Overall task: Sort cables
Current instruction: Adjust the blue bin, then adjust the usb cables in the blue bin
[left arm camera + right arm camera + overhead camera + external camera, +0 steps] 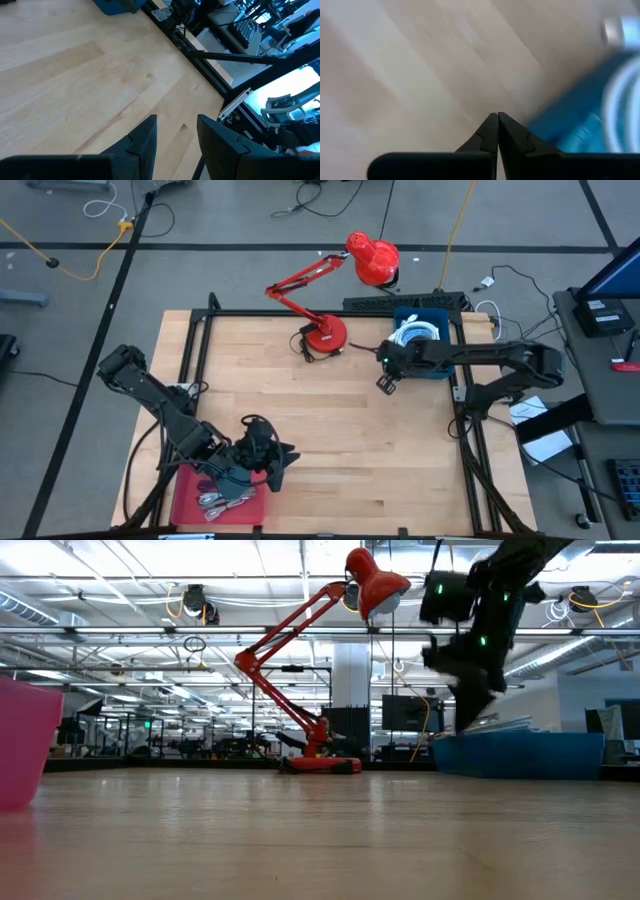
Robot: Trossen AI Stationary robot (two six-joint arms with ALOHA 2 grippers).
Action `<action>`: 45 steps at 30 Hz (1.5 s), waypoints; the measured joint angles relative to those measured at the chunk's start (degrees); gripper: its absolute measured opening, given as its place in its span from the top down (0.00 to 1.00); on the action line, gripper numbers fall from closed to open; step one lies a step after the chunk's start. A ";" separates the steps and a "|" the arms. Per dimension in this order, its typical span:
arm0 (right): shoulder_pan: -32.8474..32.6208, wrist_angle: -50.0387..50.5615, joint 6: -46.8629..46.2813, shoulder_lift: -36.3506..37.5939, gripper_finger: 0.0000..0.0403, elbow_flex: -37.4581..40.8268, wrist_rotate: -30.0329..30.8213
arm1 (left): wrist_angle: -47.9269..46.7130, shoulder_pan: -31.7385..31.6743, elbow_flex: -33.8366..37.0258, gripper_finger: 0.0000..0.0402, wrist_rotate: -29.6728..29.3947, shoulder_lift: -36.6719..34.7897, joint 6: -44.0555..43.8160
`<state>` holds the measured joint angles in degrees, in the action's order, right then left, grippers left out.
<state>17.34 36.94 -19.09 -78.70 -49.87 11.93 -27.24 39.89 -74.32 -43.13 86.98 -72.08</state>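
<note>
Coiled white and light-blue cables (415,332) lie in the blue bin (440,368) at the table's far right. A few short grey bundled cables (222,500) lie in the red tray (190,500) at the near left. My left gripper (285,455) hovers just right of the red tray, open (176,125), with nothing between its fingers. My right gripper (385,383) hangs shut (497,117) above the bare table just left of the blue bin (570,127), holding nothing. In the low view it (470,715) is well above the tabletop.
A red desk lamp (325,335) stands on its base at the far middle of the table, its head (375,260) reaching beyond the far edge. A black frame (200,330) runs along the table's edges. The wooden tabletop (340,430) between the two grippers is bare.
</note>
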 joint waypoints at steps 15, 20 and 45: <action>10.85 6.54 2.44 13.23 1.00 -3.93 10.89 | 0.06 -1.32 0.00 0.65 0.06 0.00 1.38; 17.79 6.10 4.49 13.49 1.00 1.96 7.15 | 1.00 -0.95 0.00 0.65 0.25 0.00 1.28; 21.76 9.33 6.51 16.20 1.00 7.65 7.89 | 1.39 -0.01 0.00 0.65 -0.03 0.00 0.05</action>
<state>39.09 46.28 -12.58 -62.50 -42.22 19.81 -25.85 39.88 -74.32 -43.16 86.98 -72.04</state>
